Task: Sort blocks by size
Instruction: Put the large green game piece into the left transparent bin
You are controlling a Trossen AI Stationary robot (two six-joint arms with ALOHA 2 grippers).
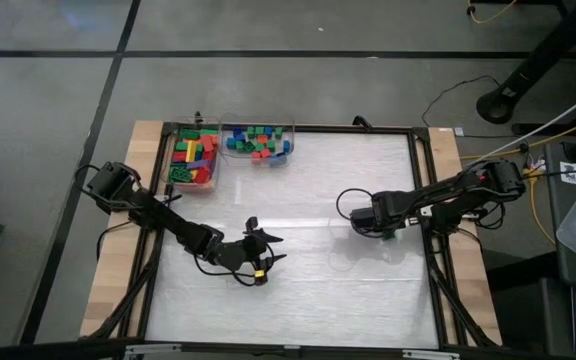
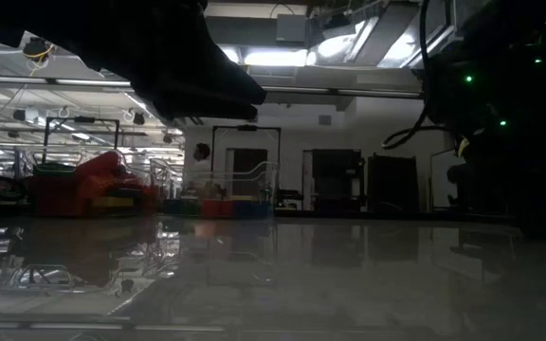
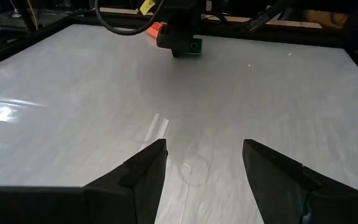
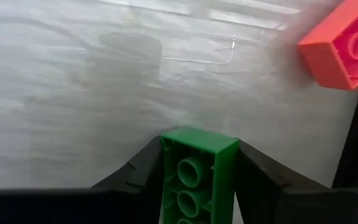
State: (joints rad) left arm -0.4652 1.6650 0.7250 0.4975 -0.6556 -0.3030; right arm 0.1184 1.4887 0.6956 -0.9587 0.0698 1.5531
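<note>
The desk (image 1: 298,210) has a pale, glossy top inside a dark frame, with bare wooden strips along both sides. Two clear bins stand on it at the far edge. The left bin (image 1: 194,160) holds longer bricks; the smaller bin (image 1: 258,142) touches its right side and holds short ones. Well away from the bins, toward the right side, a red brick (image 4: 340,43) lies flat on the desk.

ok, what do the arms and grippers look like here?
Both arms are dark, jointed links with black cables looping alongside. The left gripper has two dark wedge-shaped fingers and a yellow mark near its wrist. The right gripper has matching dark fingers, with black cable looped behind it.
</note>
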